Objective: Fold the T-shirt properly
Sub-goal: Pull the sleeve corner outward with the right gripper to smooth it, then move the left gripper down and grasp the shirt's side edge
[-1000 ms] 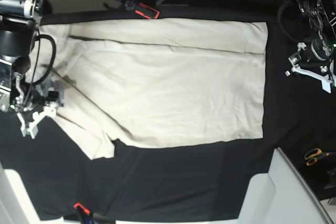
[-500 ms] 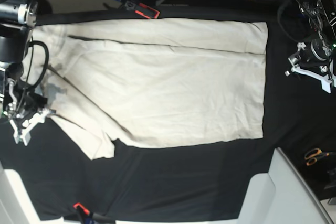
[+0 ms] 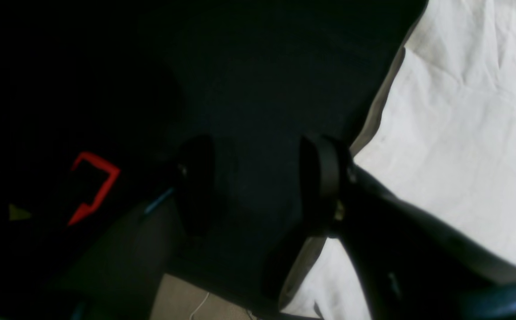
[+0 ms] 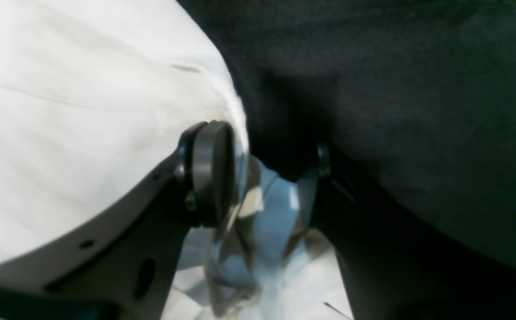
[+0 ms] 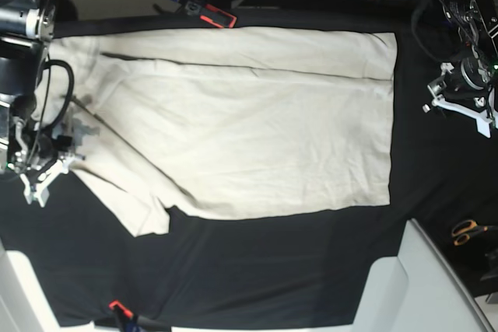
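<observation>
Base view: the T-shirt (image 5: 257, 126) lies across the black cloth (image 5: 257, 270) between my two arms, a long folded band along its far edge and a narrow flap angled out at its near corner on my right side. Compared with the frame from a second ago, my right jaws (image 5: 48, 172) have shifted slightly outward, away from the middle of the shirt; they are at its side edge. The main spread of the shirt shows no change. My left jaws (image 5: 454, 99) are in the same place as before, apart from the shirt. Scissors with orange handles (image 5: 464, 232) lie near the cloth's side, on my left. A red-and-black tool (image 5: 218, 15) lies beyond the far edge of the shirt.

Left wrist view: my left jaws stand apart, with black cloth visible between them and nothing held. The shirt's edge runs behind and beside one finger. A red angular mark (image 3: 95, 186) shows at the side.

Right wrist view: my right jaws stand apart, with the shirt's raised edge between them, against one finger. A gap remains towards the other finger; I cannot tell that the fabric is gripped.

Markings: no writing is legible in any view.
</observation>
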Controlling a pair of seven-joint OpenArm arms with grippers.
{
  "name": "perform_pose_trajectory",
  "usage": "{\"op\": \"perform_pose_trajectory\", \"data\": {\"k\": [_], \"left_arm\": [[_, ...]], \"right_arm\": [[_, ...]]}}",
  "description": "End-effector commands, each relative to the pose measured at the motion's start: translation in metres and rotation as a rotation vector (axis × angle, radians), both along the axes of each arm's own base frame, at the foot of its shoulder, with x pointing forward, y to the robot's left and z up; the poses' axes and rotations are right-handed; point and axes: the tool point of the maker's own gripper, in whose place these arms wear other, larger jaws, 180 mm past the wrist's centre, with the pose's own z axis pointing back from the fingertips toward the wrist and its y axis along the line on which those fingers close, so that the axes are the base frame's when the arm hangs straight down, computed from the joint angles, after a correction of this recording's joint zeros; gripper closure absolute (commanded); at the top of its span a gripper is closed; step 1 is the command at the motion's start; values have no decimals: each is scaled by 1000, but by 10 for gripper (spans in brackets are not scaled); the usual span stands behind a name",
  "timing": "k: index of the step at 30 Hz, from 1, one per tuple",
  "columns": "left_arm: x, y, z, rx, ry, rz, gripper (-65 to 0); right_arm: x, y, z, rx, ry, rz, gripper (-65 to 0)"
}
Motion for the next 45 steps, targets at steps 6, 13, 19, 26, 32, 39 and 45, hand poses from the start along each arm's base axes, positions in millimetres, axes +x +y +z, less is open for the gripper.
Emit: {"op": "perform_pose_trajectory", "data": {"k": [6, 13, 19, 26, 32, 39, 45], "left_arm": [[8, 7, 12, 28, -32, -8, -299], [8, 7, 12, 28, -32, -8, -299], [8, 6, 12, 26, -34, -8, -299], [13, 7, 15, 28, -47, -7, -299], [23, 7, 19, 23, -70, -2, -299], [50, 22, 12, -27, -74, 46, -304], [98, 25, 15, -15, -36, -37, -308]], "right_arm": [[21, -6, 17, -113, -19, 75, -236], [26, -3, 20, -111, -23, 77, -236], [31, -3, 24, -108, -30, 73, -195], [32, -3, 25, -106, -34, 70, -12], [33, -3, 26, -106, -36, 70, -5], [33, -3, 27, -108, -40, 71, -5], [34, -3, 27, -108, -43, 71, -5]]}}
